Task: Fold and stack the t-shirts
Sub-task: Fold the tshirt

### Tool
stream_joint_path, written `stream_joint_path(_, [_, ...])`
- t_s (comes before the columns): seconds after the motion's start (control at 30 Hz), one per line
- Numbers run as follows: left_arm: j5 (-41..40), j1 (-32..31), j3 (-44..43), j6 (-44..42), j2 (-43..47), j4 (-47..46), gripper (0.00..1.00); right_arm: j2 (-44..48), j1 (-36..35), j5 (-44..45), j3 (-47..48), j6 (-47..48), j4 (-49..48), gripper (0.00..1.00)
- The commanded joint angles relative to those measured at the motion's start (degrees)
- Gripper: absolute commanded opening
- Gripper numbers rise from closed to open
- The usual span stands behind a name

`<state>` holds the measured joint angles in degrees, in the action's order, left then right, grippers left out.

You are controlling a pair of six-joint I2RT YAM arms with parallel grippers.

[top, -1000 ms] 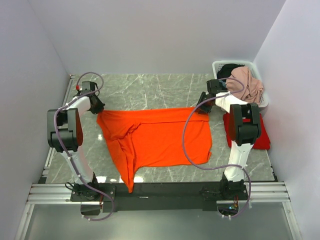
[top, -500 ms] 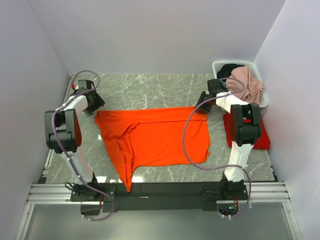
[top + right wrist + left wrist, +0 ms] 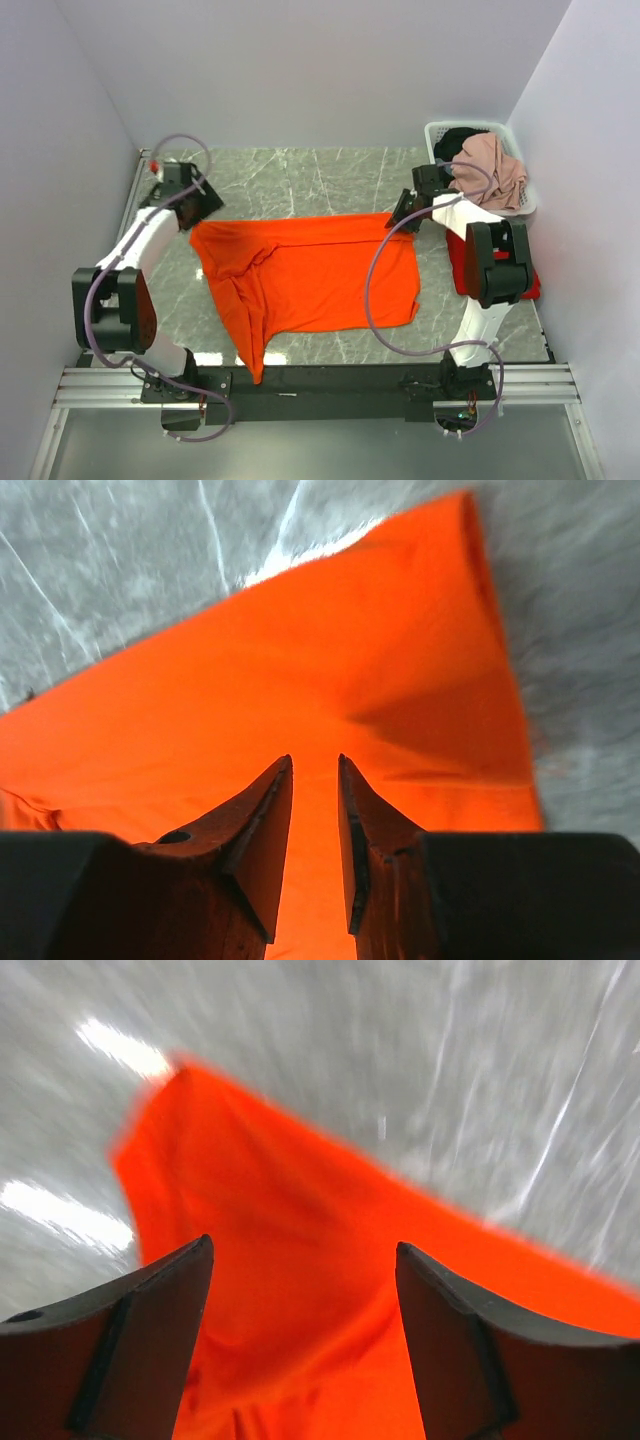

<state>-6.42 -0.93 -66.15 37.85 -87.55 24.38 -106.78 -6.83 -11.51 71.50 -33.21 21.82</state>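
The bright orange t-shirt (image 3: 320,270) lies spread on the marble table, with a loose fold running down its left side to the near edge. My left gripper (image 3: 200,200) hovers just past the shirt's far left corner, open, with nothing between its fingers; orange cloth (image 3: 290,1210) lies below the left gripper (image 3: 305,1245). My right gripper (image 3: 400,212) is over the far right corner, jaws a narrow gap apart. Between the right gripper (image 3: 315,760) fingers only the flat shirt (image 3: 300,650) shows. The deeper red t-shirt (image 3: 533,285) lies folded at the right, mostly hidden under my right arm.
A white laundry basket (image 3: 436,132) with pink and dark clothes stands at the far right corner. Grey walls close in the table on the left, back and right. Bare marble (image 3: 300,180) stretches behind the orange shirt.
My left gripper has opened and let go of the shirt's far left corner, which now lies on the table. The left arm has risen. My right gripper's jaws have narrowed a little.
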Motion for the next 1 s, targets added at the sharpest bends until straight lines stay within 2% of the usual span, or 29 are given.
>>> stream_joint_path(0.0, [3.1,-3.6,3.9,1.6,-1.1,-0.9,0.78,1.5,-2.6,2.8,0.4,-2.2,-2.1,0.32])
stream_joint_path(0.27, [1.0,-4.2,0.2,1.3,-13.1,-2.6,0.70,-6.2,-3.5,5.7,5.8,-3.5,-2.1,0.34])
stream_joint_path(0.5, [-0.9,-2.3,-7.3,0.7,-22.9,-1.4,0.69,-15.0,-3.0,4.7,15.1,-3.4,1.5,0.35])
stream_joint_path(0.6, [-1.0,-0.7,-10.7,0.0,-26.0,-0.8,0.71,-17.9,-2.8,5.3,19.8,-3.1,2.7,0.35])
stream_joint_path(0.77, [-1.3,0.1,-16.7,-3.0,-28.6,0.3,0.79,-21.4,-1.8,5.4,27.4,-1.8,4.6,0.36])
stream_joint_path(0.97, [-3.1,0.0,-21.5,-5.8,-25.8,2.2,0.91,-18.4,-2.0,3.0,30.5,3.1,6.3,0.42])
